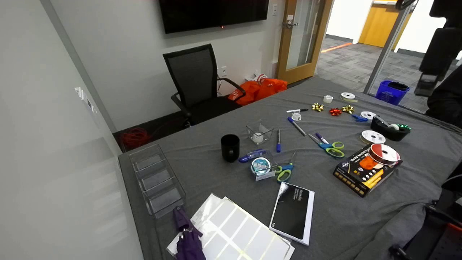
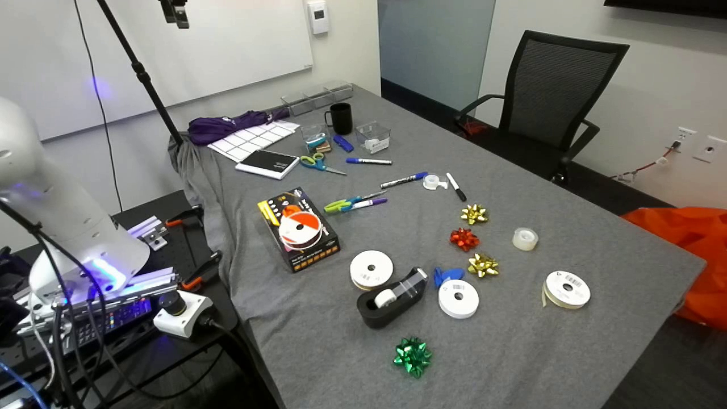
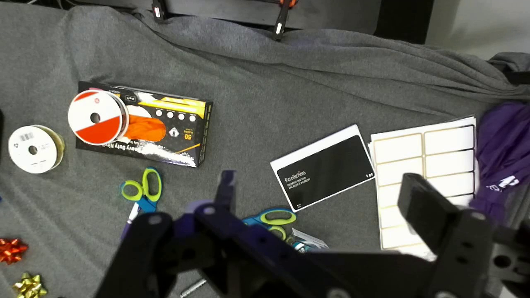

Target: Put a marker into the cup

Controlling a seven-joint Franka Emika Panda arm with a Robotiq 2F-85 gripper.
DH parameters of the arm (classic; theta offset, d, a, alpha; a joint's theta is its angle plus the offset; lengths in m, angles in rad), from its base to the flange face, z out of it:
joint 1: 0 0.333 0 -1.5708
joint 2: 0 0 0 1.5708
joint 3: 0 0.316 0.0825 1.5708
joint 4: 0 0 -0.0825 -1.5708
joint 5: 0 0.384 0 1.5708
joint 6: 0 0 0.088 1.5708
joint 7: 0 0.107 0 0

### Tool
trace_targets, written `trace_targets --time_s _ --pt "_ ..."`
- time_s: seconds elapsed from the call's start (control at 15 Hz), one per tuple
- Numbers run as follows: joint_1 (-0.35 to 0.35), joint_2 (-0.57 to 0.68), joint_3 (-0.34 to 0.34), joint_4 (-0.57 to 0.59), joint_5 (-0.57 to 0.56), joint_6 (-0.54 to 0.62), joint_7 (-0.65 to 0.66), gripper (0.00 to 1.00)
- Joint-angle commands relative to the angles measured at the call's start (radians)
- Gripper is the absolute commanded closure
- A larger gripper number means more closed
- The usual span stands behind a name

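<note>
In the wrist view the tool (image 3: 319,184) is released, its fingers (image 3: 426,211) spread wide above the grey-draped worktop (image 2: 511,346). In both exterior views a black mug (image 2: 341,118) stands upright on it, near a clear square container (image 2: 373,136). A blue-capped marker (image 2: 369,161) lies near that container; a purple-capped marker (image 2: 369,203) lies alongside green-and-blue scissors (image 2: 342,204); a black-capped marker (image 2: 456,187) lies just beside a small tape roll (image 2: 431,182).
</note>
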Motion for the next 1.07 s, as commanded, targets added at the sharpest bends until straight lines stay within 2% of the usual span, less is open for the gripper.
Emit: trace_targets --time_s 0.0,0.67,1.0 --pt "-0.001 0.001 0.001 0.002 0.0 -0.002 0.0 0.0" --pt "0.0 0.009 -0.002 0.013 0.012 -0.008 0.001 0.0" --pt "-0.025 0.076 -0.046 0.042 0.066 0.078 -0.002 0.0"
